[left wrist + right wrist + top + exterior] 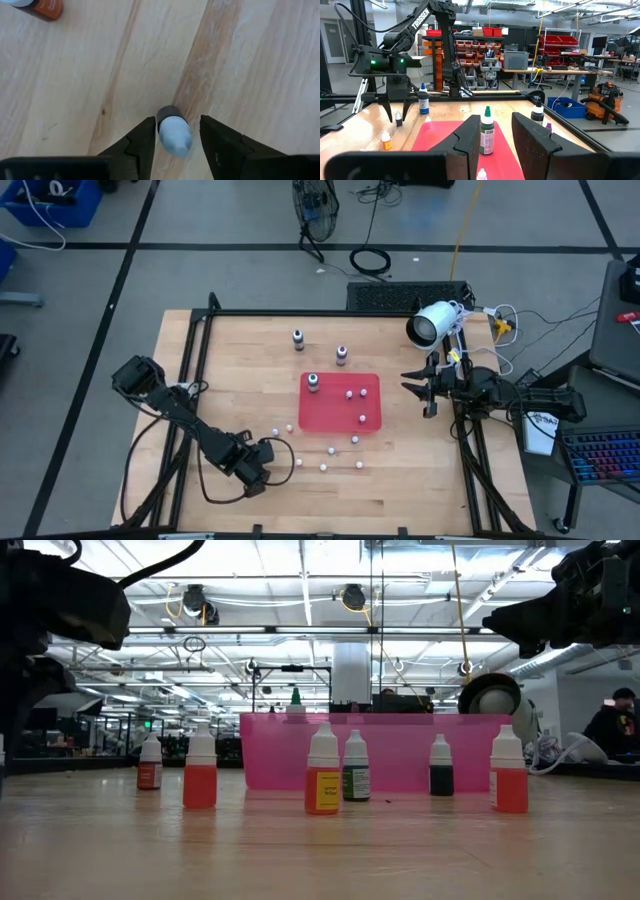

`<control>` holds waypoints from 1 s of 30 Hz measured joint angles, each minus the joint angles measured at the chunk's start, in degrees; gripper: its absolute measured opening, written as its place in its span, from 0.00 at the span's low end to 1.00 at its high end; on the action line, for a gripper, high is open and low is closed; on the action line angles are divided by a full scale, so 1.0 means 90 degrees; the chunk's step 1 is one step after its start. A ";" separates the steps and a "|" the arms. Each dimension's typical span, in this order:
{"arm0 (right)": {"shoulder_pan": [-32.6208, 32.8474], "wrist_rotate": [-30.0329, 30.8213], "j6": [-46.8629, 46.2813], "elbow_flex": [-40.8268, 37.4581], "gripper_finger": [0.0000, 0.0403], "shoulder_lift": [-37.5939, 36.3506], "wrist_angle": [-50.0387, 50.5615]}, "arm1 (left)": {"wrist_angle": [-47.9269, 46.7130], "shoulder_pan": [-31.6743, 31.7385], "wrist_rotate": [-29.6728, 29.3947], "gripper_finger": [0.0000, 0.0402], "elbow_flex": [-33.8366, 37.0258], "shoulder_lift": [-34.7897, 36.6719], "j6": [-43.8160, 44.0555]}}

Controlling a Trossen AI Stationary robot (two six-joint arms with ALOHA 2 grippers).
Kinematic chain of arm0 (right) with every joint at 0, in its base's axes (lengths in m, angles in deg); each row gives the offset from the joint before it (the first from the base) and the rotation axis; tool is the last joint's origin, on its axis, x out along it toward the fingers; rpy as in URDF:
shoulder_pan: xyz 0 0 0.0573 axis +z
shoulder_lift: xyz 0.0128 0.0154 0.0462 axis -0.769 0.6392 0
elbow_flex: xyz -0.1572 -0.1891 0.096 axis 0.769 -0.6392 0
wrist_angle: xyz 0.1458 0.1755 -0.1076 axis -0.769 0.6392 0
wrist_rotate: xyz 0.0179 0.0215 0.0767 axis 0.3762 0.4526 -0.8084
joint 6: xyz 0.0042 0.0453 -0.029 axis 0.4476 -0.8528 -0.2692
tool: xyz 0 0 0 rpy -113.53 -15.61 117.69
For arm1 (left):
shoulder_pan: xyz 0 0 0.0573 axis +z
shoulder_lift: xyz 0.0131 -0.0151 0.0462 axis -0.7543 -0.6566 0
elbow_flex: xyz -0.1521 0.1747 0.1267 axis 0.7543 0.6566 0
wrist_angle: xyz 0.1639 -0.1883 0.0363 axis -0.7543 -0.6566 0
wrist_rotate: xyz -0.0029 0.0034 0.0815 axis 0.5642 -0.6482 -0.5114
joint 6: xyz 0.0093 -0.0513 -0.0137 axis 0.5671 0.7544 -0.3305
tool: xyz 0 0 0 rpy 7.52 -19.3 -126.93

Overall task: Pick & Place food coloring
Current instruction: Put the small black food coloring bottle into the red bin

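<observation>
Several tiny food coloring bottles with whitish tops stand on the wood around the red tray (330, 412), and a few stand inside it. My left gripper (262, 470) is near the table's near-left, pointing down, open. Its fingers stand either side of a dark-bodied bottle (172, 135), which is upright on the table (398, 119). My right gripper (405, 381) hovers just right of the tray, open and level, facing a taller green-capped bottle (487, 134) that stands in the tray. In the low view, red, yellow-labelled and dark bottles (322, 777) stand before the tray (400, 745). My left gripper comes from above with a finger on each side of the dark bottle's whitish cap (175, 142). One finger (147, 137) stands very close to the cap, and I cannot tell whether it touches. The other finger shows a clear gap. The bottle stands upright on the table.
Two taller bottles (298, 338) (342, 355) stand beyond the tray toward the far edge. An orange bottle (45, 7) lies close to the left gripper. A white lamp (432, 323) sits at the far right corner. A black frame rims the table. Bare wood lies along the left side.
</observation>
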 joint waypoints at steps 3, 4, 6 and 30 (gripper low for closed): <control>0.0000 0.0000 0.0000 0.0000 0.25 -0.0002 0.0002 | 0.0000 0.0000 -0.0046 0.40 0.0000 0.0000 0.0002; 0.0000 0.0000 0.0000 -0.0002 0.25 -0.0002 0.0000 | 0.0000 0.0000 -0.0078 0.40 0.0000 0.0000 0.0000; 0.0000 0.0000 0.0000 -0.0002 0.25 -0.0001 0.0001 | 0.0000 0.0000 -0.0154 0.40 0.0000 0.0000 0.0000; 0.0000 -0.0002 0.0000 -0.0002 0.25 0.0000 0.0002 | -0.0022 0.0000 -0.0107 0.39 0.0000 0.0000 0.0063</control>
